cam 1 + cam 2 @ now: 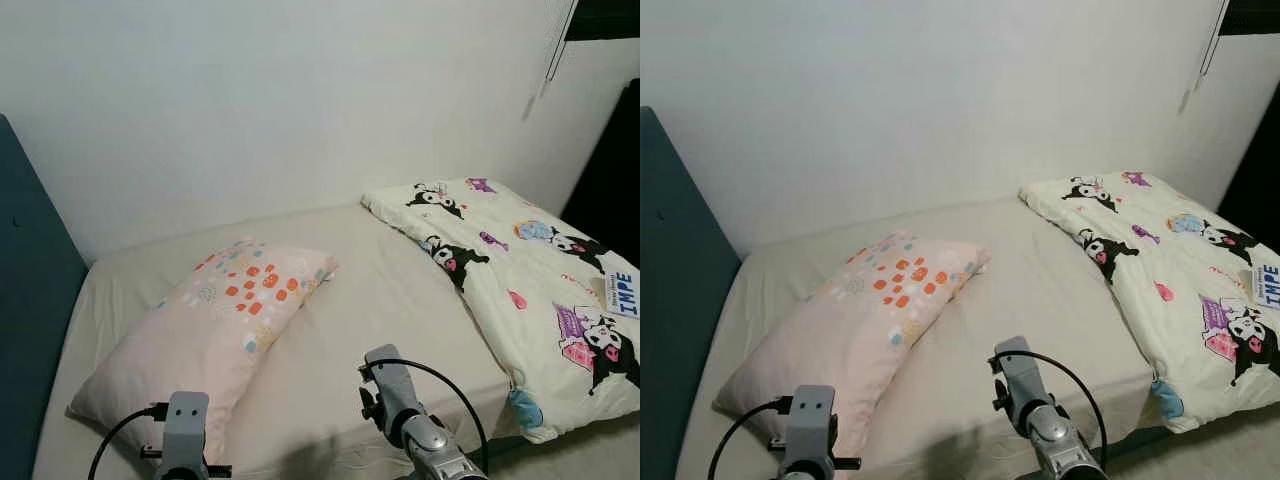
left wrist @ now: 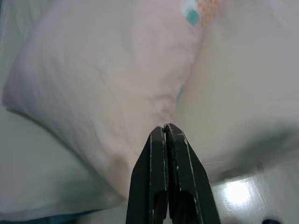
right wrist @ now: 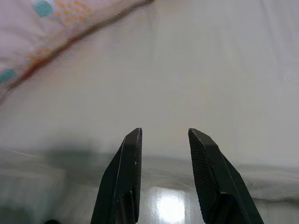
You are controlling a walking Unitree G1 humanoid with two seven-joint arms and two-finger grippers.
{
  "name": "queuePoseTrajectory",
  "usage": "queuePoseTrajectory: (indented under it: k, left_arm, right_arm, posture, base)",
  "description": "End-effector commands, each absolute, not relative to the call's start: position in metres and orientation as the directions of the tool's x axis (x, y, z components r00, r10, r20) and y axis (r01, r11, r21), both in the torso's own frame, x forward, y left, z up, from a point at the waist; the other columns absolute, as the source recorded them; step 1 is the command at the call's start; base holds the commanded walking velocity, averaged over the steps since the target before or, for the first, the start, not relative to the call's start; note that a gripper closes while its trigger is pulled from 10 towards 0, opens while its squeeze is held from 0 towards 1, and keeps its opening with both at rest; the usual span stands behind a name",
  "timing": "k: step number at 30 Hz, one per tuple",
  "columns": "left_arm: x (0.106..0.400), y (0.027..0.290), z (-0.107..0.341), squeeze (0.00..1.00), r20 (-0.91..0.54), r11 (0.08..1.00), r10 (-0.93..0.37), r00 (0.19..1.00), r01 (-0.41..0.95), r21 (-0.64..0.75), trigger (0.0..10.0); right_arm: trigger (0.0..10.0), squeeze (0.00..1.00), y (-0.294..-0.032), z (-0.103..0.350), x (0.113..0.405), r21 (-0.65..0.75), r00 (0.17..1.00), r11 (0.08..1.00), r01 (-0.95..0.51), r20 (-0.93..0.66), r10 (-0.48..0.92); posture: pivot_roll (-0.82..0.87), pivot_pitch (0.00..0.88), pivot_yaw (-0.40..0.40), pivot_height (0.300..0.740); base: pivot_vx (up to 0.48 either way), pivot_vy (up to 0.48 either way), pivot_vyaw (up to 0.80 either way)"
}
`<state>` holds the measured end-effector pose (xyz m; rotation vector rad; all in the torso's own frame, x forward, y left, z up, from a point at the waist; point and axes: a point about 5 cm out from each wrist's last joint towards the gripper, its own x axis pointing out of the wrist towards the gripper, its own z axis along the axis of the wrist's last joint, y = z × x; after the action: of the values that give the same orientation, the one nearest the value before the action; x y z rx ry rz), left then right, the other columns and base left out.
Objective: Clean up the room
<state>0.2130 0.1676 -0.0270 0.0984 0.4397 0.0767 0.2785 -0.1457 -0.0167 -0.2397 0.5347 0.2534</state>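
A pale pink pillow (image 1: 215, 330) with orange and teal spots lies slanted on the left half of the bed (image 1: 390, 300). A folded white cartoon-print quilt (image 1: 540, 290) lies on the bed's right side. My left gripper (image 2: 164, 128) is shut with nothing in it, its tips just short of the pillow's (image 2: 103, 84) near edge. My right gripper (image 3: 164, 134) is open over the bare sheet (image 3: 196, 70) near the bed's front edge, the pillow's corner (image 3: 56, 28) off to its side. Both wrists (image 1: 185, 425) (image 1: 395, 395) sit low at the front of the bed.
A dark teal headboard (image 1: 30, 300) stands along the bed's left side. A white wall (image 1: 280, 100) runs behind the bed. A blind cord (image 1: 545, 60) hangs at the upper right beside a dark opening (image 1: 615, 170). Glossy floor (image 3: 173, 205) shows below the bed's front edge.
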Motion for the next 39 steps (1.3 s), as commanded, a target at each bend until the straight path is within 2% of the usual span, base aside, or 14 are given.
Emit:
queuePoseTrajectory:
  k: [1, 4, 5, 6, 7, 8, 10, 11, 19, 23, 39]
  left_arm:
    - [0.208, 0.166, -0.034, 0.00, -0.468, 0.991, 0.068, 0.881, -0.007, 0.130, 10.0]
    - [0.202, 0.163, -0.047, 0.00, -0.541, 0.987, 0.026, 0.841, 0.065, 0.148, 10.0]
    - [0.198, 0.162, -0.054, 0.00, -0.583, 0.987, 0.011, 0.812, 0.084, 0.135, 10.0]
    - [0.198, 0.162, -0.054, 0.00, -0.583, 0.987, 0.011, 0.812, 0.084, 0.135, 10.0]
    - [0.195, 0.161, -0.059, 0.00, -0.621, 0.985, -0.013, 0.784, 0.115, 0.125, 10.0]
    - [0.195, 0.161, -0.059, 0.00, -0.621, 0.985, -0.013, 0.784, 0.115, 0.125, 10.0]
    - [0.194, 0.157, -0.062, 0.00, -0.647, 0.978, -0.053, 0.761, 0.170, 0.119, 10.0]
    - [0.195, 0.157, -0.062, 0.00, -0.644, 0.978, -0.059, 0.763, 0.173, 0.115, 10.0]
    - [0.200, 0.155, -0.060, 0.00, -0.636, 0.984, -0.054, 0.770, 0.151, 0.099, 10.0]
    - [0.202, 0.155, -0.060, 0.00, -0.630, 0.988, -0.042, 0.776, 0.126, 0.089, 10.0]
    - [0.204, 0.153, -0.057, 0.00, -0.610, 0.987, -0.042, 0.791, 0.126, 0.096, 10.0]
  right_arm:
    - [10.0, 0.00, -0.148, -0.023, 0.273, -0.173, 0.812, 0.940, -0.295, -0.563, 0.151]
    - [10.0, 0.00, -0.150, -0.034, 0.263, -0.206, 0.755, 0.921, -0.331, -0.643, 0.128]
    - [10.0, 0.00, -0.149, -0.043, 0.253, -0.213, 0.703, 0.899, -0.384, -0.699, 0.135]
    - [10.0, 0.00, -0.149, -0.043, 0.253, -0.213, 0.703, 0.899, -0.384, -0.699, 0.135]
    - [10.0, 0.00, -0.148, -0.052, 0.242, -0.219, 0.646, 0.869, -0.445, -0.750, 0.141]
    - [10.0, 0.00, -0.148, -0.052, 0.242, -0.219, 0.646, 0.869, -0.445, -0.750, 0.141]
    - [10.0, 0.00, -0.147, -0.062, 0.228, -0.207, 0.577, 0.840, -0.501, -0.804, 0.147]
    - [10.0, 0.00, -0.147, -0.063, 0.227, -0.197, 0.570, 0.844, -0.499, -0.808, 0.149]
    - [10.0, 0.00, -0.146, -0.063, 0.227, -0.186, 0.581, 0.863, -0.469, -0.801, 0.144]
    - [10.0, 0.00, -0.145, -0.057, 0.235, -0.155, 0.626, 0.892, -0.424, -0.762, 0.165]
    - [10.0, 0.00, -0.145, -0.052, 0.241, -0.151, 0.641, 0.892, -0.426, -0.746, 0.180]
  posture:
    - [-0.06, 0.000, -0.021, 0.738]
    - [-0.06, 0.000, -0.021, 0.738]
    - [-0.06, 0.000, -0.017, 0.738]
    - [-0.06, 0.000, -0.017, 0.738]
    - [-0.07, 0.000, -0.014, 0.738]
    - [-0.07, 0.000, -0.014, 0.738]
    - [-0.06, 0.000, -0.007, 0.738]
    - [-0.07, 0.000, -0.002, 0.738]
    - [-0.07, 0.000, 0.004, 0.738]
    - [-0.07, 0.000, 0.006, 0.738]
    - [-0.07, 0.000, 0.003, 0.738]
  base:
    - [0.000, 0.000, 0.00]
    - [0.000, 0.000, 0.00]
    - [0.000, 0.000, 0.00]
    - [0.000, 0.000, 0.00]
    - [0.000, 0.000, 0.00]
    - [0.000, 0.000, 0.00]
    - [0.000, 0.000, 0.00]
    - [0.000, 0.000, 0.00]
    - [0.000, 0.000, 0.00]
    - [0.000, 0.000, 0.00]
    - [0.000, 0.000, 0.00]
